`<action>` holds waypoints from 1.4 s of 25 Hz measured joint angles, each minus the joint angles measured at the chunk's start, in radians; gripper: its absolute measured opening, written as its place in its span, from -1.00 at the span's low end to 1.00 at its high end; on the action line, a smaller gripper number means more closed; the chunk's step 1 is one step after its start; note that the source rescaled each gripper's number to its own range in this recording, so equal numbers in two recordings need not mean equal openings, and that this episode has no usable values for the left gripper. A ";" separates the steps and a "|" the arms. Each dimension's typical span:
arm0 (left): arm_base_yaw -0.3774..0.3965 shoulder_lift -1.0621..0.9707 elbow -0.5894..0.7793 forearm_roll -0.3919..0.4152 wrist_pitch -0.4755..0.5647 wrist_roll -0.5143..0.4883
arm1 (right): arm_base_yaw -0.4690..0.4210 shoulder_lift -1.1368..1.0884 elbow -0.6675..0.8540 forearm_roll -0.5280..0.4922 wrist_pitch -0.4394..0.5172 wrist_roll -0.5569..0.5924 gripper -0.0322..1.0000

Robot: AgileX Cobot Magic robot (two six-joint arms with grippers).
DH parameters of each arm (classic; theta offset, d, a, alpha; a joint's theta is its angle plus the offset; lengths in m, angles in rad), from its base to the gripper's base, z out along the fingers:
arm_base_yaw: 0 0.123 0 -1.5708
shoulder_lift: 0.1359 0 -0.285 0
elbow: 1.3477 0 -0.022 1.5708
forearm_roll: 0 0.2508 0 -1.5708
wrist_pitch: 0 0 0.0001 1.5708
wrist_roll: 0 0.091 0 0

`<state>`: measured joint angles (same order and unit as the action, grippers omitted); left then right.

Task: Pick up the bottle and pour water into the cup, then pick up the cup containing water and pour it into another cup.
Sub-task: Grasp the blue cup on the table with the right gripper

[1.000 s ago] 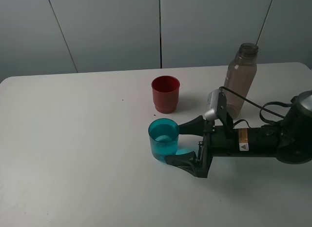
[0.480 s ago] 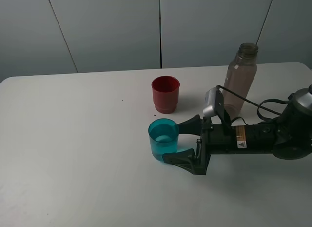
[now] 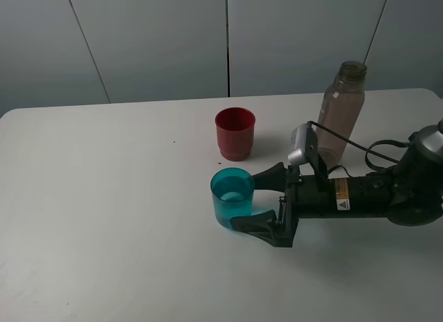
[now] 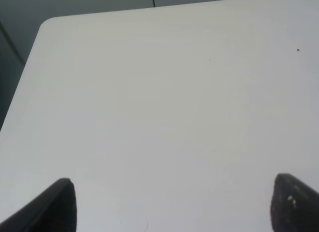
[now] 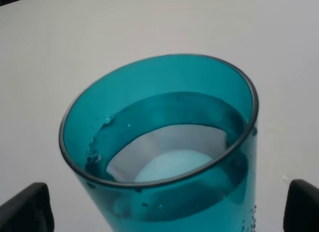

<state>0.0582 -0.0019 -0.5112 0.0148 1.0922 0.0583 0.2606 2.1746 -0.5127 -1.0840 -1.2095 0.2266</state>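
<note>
Teal plastic cup, part-filled w/ water, stands upright, red cup at its 12 o'clock. Right gripper gapes wide round it, no squeeze yet. Prob. light but sloshy, thin-walled, slick: grip mid-wall, gently.

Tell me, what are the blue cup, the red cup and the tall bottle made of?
The blue cup looks like smooth, glossy translucent plastic: the water shows through its wall. The red cup looks like opaque plastic with a duller sheen; nothing shows through it. The tall bottle seems to be tinted, translucent greyish plastic, though glass can't be ruled out.
</note>
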 joint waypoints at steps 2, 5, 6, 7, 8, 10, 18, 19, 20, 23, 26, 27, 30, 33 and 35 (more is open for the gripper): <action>0.000 0.000 0.000 0.000 0.000 0.000 | 0.000 0.004 -0.013 0.000 0.000 0.018 1.00; 0.000 0.000 0.000 0.000 0.000 0.000 | 0.002 0.011 -0.035 0.002 0.000 0.050 1.00; 0.000 0.000 0.000 0.000 0.000 0.000 | 0.004 0.012 -0.037 0.002 0.000 0.054 1.00; 0.000 0.000 0.000 0.000 0.000 0.000 | 0.006 0.012 -0.039 0.002 -0.002 0.056 1.00; 0.000 0.000 0.000 0.000 0.000 0.000 | 0.006 0.012 -0.039 0.002 -0.002 0.058 1.00; 0.000 0.000 0.000 0.000 0.000 0.000 | 0.006 0.013 -0.042 0.002 -0.002 0.058 1.00; 0.000 0.000 0.000 0.000 0.000 0.000 | 0.016 0.014 -0.077 0.000 -0.002 0.068 1.00; 0.000 0.000 0.000 0.000 0.000 0.000 | 0.018 0.014 -0.077 0.000 -0.002 0.068 1.00; 0.000 0.000 0.000 0.000 0.000 0.000 | 0.018 0.014 -0.077 0.000 -0.002 0.068 1.00; 0.000 0.000 0.000 0.000 0.000 0.000 | 0.018 0.014 -0.077 0.000 -0.002 0.068 1.00; 0.000 0.000 0.000 0.000 0.000 0.000 | 0.018 0.014 -0.077 0.000 -0.002 0.068 1.00; 0.000 0.000 0.000 0.000 0.000 0.000 | 0.018 0.014 -0.077 0.000 -0.002 0.068 1.00; 0.000 0.000 0.000 0.000 0.000 0.000 | 0.018 0.014 -0.077 0.000 -0.002 0.068 1.00; 0.000 0.000 0.000 0.000 0.000 0.000 | 0.029 0.014 -0.079 0.002 0.016 0.068 1.00; 0.000 0.000 0.000 0.000 0.000 0.000 | 0.046 0.014 -0.090 0.002 0.045 0.068 1.00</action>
<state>0.0582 -0.0019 -0.5112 0.0148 1.0922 0.0583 0.3068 2.1890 -0.6026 -1.0820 -1.1643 0.2945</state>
